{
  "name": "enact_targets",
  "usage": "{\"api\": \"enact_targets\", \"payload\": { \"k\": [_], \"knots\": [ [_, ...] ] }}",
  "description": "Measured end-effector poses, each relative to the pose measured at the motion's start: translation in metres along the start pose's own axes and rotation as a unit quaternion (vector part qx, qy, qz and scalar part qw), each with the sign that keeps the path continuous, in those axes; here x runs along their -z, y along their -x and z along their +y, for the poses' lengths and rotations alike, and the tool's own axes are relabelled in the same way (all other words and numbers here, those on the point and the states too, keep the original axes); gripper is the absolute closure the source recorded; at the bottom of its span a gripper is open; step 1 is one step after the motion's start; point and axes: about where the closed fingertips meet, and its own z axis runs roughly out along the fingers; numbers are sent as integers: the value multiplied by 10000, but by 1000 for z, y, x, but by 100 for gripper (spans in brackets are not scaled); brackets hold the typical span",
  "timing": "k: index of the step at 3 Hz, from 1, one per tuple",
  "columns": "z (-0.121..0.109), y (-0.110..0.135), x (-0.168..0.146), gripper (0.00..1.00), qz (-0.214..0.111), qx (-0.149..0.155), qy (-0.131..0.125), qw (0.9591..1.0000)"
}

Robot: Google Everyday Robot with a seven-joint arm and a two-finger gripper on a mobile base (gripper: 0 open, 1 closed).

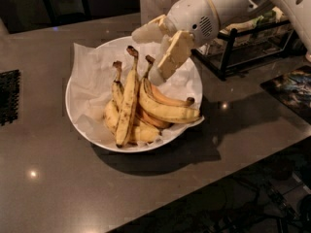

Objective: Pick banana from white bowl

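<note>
A large white bowl (pixel 82 125) lined with crinkled white paper sits on the grey counter. It holds several bananas. The longest, nearly straight banana (pixel 127 101) with brown streaks and a dark stem lies down the middle, stem toward the far rim. Shorter curved bananas (pixel 167 111) lie to its right. My gripper (pixel 145 55) hangs over the bowl's far right part, just above the stems. Its fingers are spread apart and hold nothing: one finger (pixel 146 32) points left over the far rim, the other (pixel 171 57) points down beside a stem.
A black wire rack (pixel 243 47) with items stands right of the bowl at the counter's back. A black mat (pixel 9 96) lies at the left edge. A dark printed sheet (pixel 291 89) lies at the right. The counter's front edge runs diagonally at lower right.
</note>
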Motion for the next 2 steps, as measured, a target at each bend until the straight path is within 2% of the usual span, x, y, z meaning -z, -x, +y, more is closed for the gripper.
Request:
{"api": "enact_targets", "payload": {
  "k": [1,2],
  "knots": [
    [-1,-25,-7,0,159,-576,-134,9981],
    [-5,-38,-12,0,197,-861,-254,9958]
  ]
}}
